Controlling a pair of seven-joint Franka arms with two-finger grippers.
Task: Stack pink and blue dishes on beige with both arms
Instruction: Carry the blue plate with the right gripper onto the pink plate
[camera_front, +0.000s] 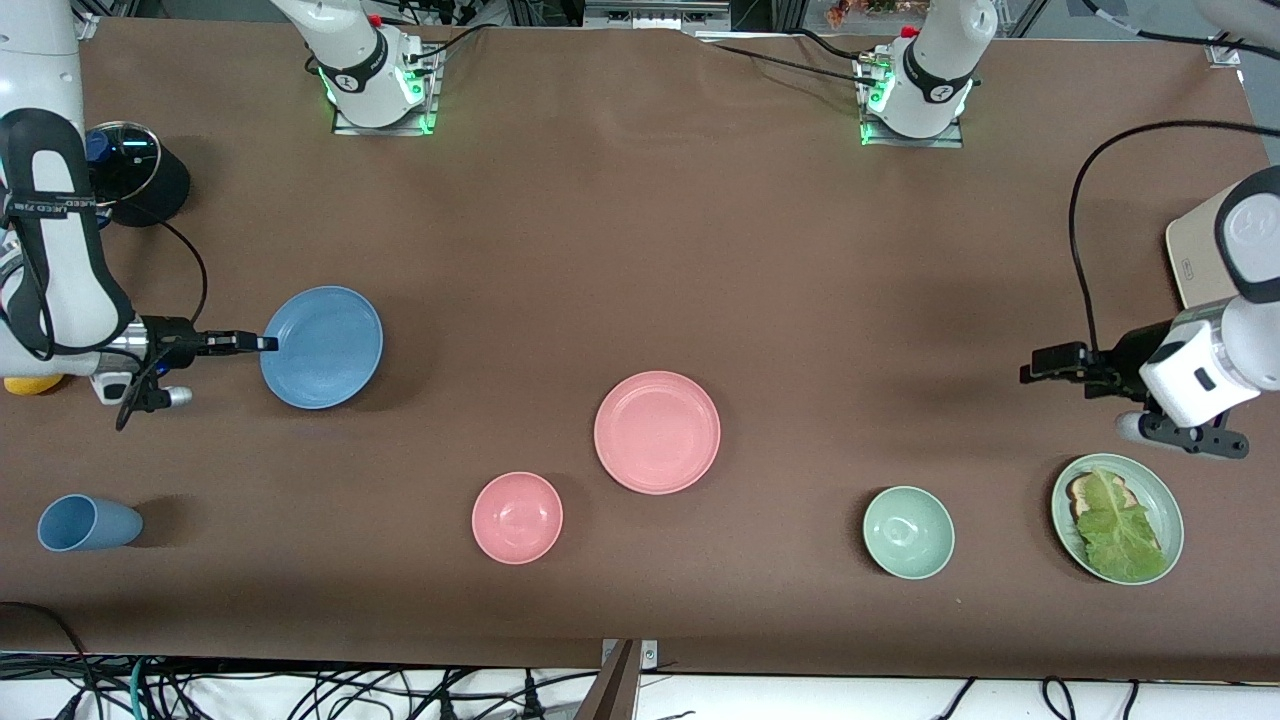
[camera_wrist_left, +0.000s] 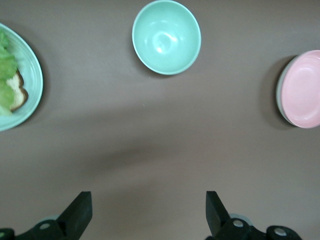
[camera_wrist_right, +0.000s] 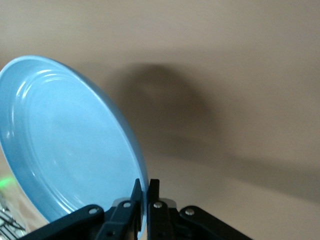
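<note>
My right gripper (camera_front: 268, 343) is shut on the rim of the blue plate (camera_front: 322, 347), which hangs tilted over the table toward the right arm's end. In the right wrist view the fingers (camera_wrist_right: 136, 192) pinch the edge of the blue plate (camera_wrist_right: 70, 145). The pink plate (camera_front: 657, 432) lies flat mid-table. A thin pale edge shows under the pink plate (camera_wrist_left: 302, 90) in the left wrist view, perhaps the beige plate, which shows nowhere else. My left gripper (camera_front: 1030, 366) hangs open over bare cloth toward the left arm's end, nothing between its fingers (camera_wrist_left: 80, 212).
Nearer the front camera than the pink plate sit a blue cup (camera_front: 88, 523), pink bowl (camera_front: 517, 517), green bowl (camera_front: 908, 532) and a green plate with lettuce (camera_front: 1165, 510). A dark lidded pot (camera_front: 135, 170) and a beige board (camera_front: 1195, 255) stand at the table's ends.
</note>
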